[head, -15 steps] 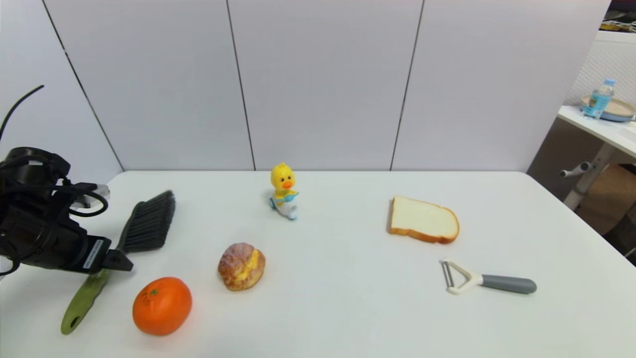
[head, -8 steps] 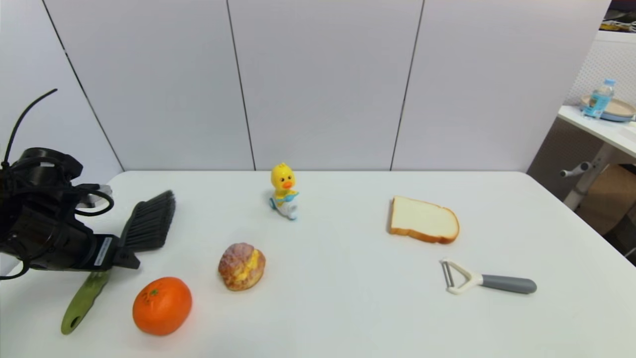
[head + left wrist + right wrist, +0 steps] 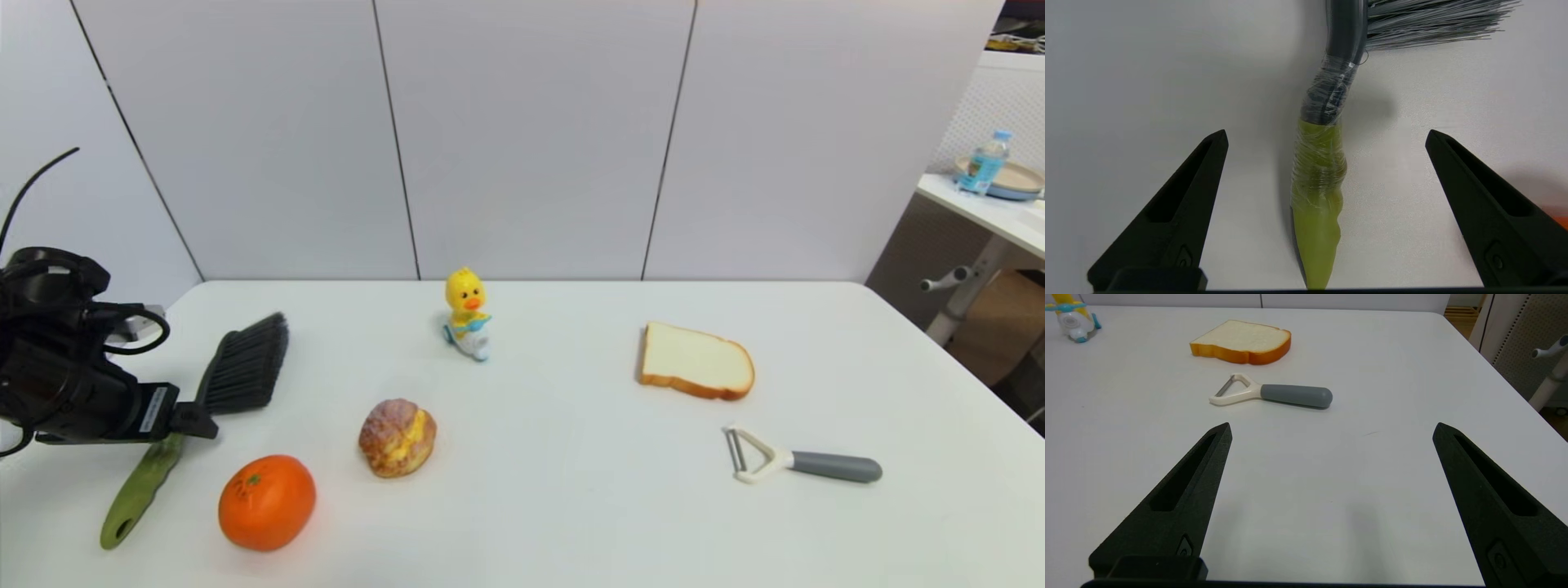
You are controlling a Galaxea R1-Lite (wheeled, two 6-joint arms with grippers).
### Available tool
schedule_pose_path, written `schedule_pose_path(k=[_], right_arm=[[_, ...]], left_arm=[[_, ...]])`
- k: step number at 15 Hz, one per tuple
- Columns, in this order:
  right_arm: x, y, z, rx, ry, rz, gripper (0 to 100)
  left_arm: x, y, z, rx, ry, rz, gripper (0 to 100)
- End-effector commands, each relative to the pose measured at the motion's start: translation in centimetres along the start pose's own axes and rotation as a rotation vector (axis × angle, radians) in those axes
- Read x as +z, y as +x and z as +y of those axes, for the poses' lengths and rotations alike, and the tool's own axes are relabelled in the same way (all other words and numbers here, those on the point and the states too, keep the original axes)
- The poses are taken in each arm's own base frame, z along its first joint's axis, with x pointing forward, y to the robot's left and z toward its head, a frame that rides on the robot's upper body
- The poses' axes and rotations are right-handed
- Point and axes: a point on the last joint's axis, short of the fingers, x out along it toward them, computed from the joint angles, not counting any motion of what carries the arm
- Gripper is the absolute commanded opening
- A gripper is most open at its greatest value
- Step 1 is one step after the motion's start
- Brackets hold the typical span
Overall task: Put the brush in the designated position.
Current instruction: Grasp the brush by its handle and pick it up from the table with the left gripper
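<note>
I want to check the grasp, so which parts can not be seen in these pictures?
- Head view: the left hand covers the brush neck.
- Left wrist view: the handle end with its hole is cut off by the picture edge.
- Right hand: outside the head view.
- The designated position: not marked anywhere.

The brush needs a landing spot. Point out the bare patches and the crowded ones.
Bare: between the bun and peeler, and between the duck and bread. Crowded: the left side, where the open left gripper straddles the brush beside the orange.

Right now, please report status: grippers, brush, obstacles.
Left gripper open, straddling the brush handle. Right gripper open, idle. Brush flat on table; orange beside the handle.
</note>
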Motion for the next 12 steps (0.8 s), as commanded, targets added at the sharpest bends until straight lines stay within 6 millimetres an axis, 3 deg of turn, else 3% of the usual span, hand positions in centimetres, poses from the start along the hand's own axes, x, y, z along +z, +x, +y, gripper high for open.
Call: schedule_pose_path(k=[1, 12], right_arm=[[-0.04, 0.02, 0.0, -0.001, 0.0, 0.002, 100], [-0.04, 0.02, 0.0, 0.001, 0.0, 0.002, 100]], left_arm=[[-0.07, 0.63, 0.48, 0.0, 0.004, 0.025, 100], [-0.34, 1.42, 0.58, -0.009, 0.055, 0.062, 100]])
